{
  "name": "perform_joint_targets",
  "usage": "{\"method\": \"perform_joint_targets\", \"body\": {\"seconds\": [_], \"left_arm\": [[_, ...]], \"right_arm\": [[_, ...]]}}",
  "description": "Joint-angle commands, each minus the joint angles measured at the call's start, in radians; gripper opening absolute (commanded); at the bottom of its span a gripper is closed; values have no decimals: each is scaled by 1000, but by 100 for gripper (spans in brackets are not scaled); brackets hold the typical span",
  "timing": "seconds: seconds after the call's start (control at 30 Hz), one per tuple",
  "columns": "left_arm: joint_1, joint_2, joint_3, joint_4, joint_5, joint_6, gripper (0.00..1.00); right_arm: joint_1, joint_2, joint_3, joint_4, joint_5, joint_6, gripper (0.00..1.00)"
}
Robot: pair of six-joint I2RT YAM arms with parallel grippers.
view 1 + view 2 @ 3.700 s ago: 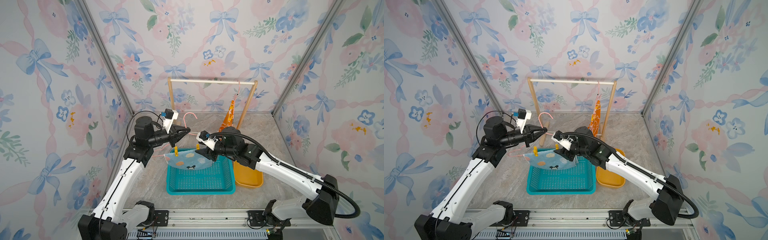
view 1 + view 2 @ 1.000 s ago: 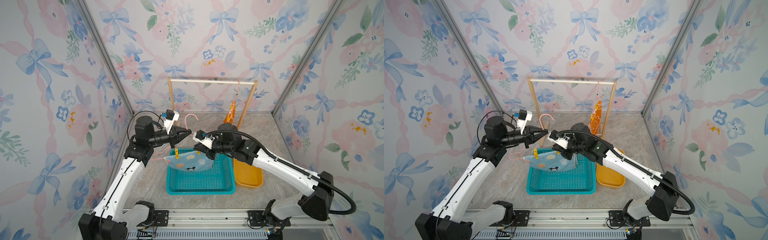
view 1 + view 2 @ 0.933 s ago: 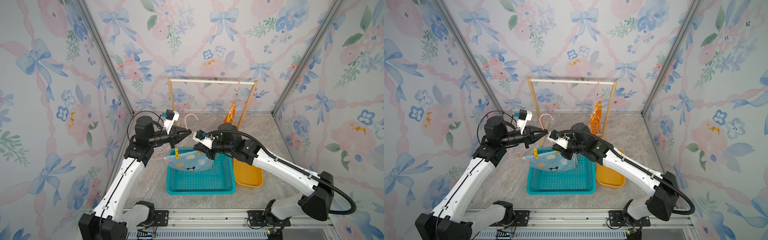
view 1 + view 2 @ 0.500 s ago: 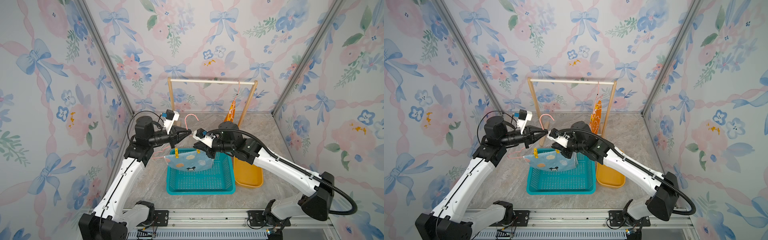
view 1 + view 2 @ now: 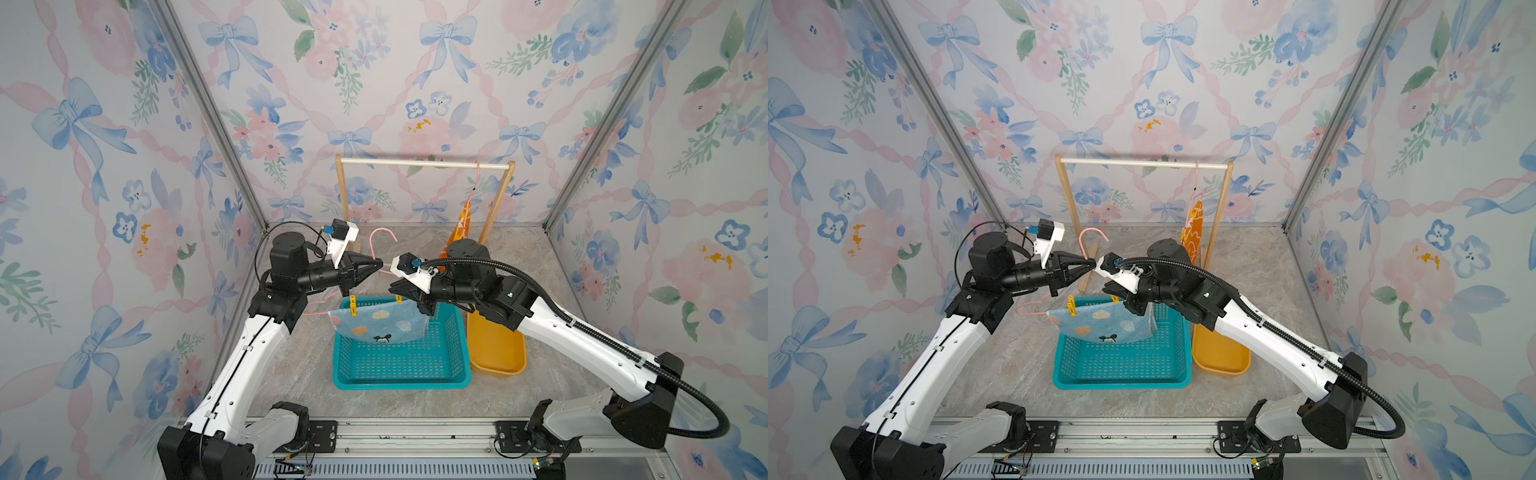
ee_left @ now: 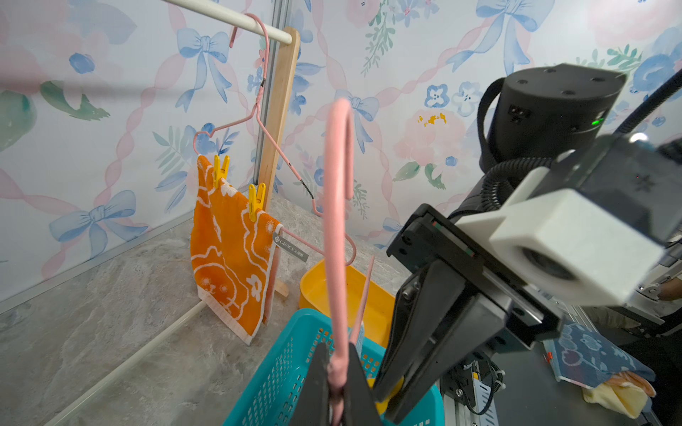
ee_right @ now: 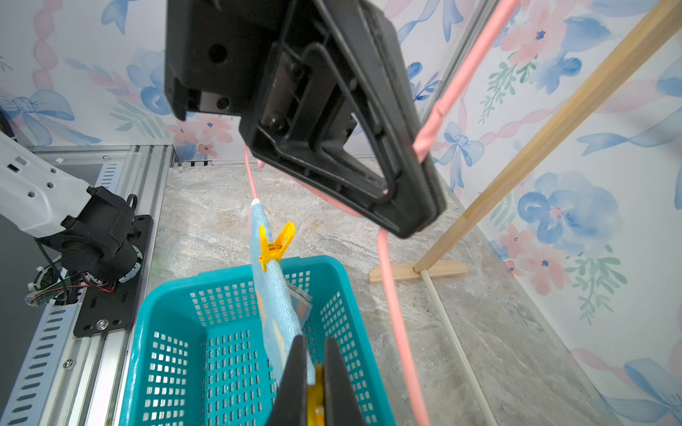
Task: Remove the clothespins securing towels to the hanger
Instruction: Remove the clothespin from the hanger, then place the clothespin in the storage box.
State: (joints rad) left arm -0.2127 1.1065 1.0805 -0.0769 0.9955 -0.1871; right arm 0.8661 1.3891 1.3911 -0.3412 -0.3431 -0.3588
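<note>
right wrist view, right hand (image 7: pixel 315 343) closed on yellow clothespin (image 7: pixel 316 400) atop blue towel (image 7: pixel 275 295), left hand (image 7: pixel 417 217) gripping hanger (image 7: pixel 396 324)

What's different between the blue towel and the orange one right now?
The blue towel is spotted; the orange towel has white outlines. The blue towel's hanger is held by the left gripper over the teal basket; the orange towel's hanger hangs on the wooden rail. The right gripper pinches one clothespin on the blue towel; the orange towel's clothespins are untouched. Both have pink hangers and yellow clips.
</note>
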Motion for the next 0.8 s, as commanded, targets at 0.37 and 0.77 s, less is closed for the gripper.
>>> {"method": "perform_joint_targets", "body": {"seconds": [0.37,0.77], "left_arm": [[14,-10,-9,12,-30,15,0],[15,-19,-11,12,-38,15,0]], "right_arm": [[29,-268,-219,15,127,157,0],[15,-632,-534,71,341,350,0]]}}
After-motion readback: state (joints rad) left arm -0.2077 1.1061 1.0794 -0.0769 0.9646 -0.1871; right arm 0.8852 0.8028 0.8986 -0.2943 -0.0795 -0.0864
